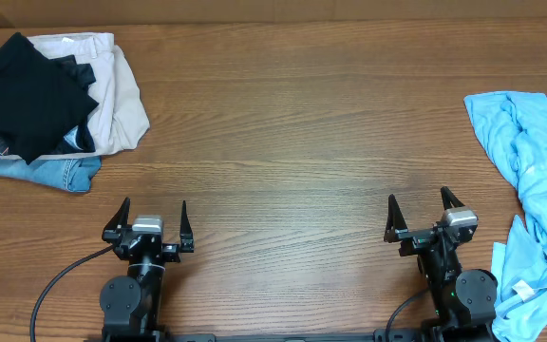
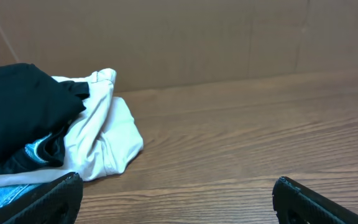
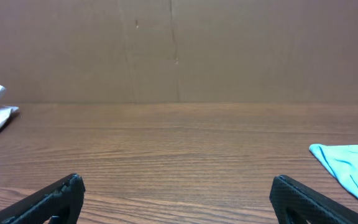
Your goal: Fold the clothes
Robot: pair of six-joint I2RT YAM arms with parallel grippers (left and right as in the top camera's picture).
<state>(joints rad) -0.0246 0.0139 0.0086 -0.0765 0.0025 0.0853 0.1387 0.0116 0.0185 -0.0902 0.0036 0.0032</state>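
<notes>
A pile of clothes lies at the far left: a black garment (image 1: 25,90) on top, a cream garment (image 1: 117,90) under it, blue jeans (image 1: 60,171) at the bottom. The left wrist view shows the black garment (image 2: 17,112) and cream garment (image 2: 107,134). A crumpled light blue garment (image 1: 530,199) lies along the right edge; its corner shows in the right wrist view (image 3: 347,163). My left gripper (image 1: 150,214) (image 2: 176,196) is open and empty near the front edge. My right gripper (image 1: 424,211) (image 3: 176,196) is open and empty near the front right.
The wooden table (image 1: 292,133) stretches between the two piles. A brown cardboard wall (image 3: 179,50) stands along the far edge of the table.
</notes>
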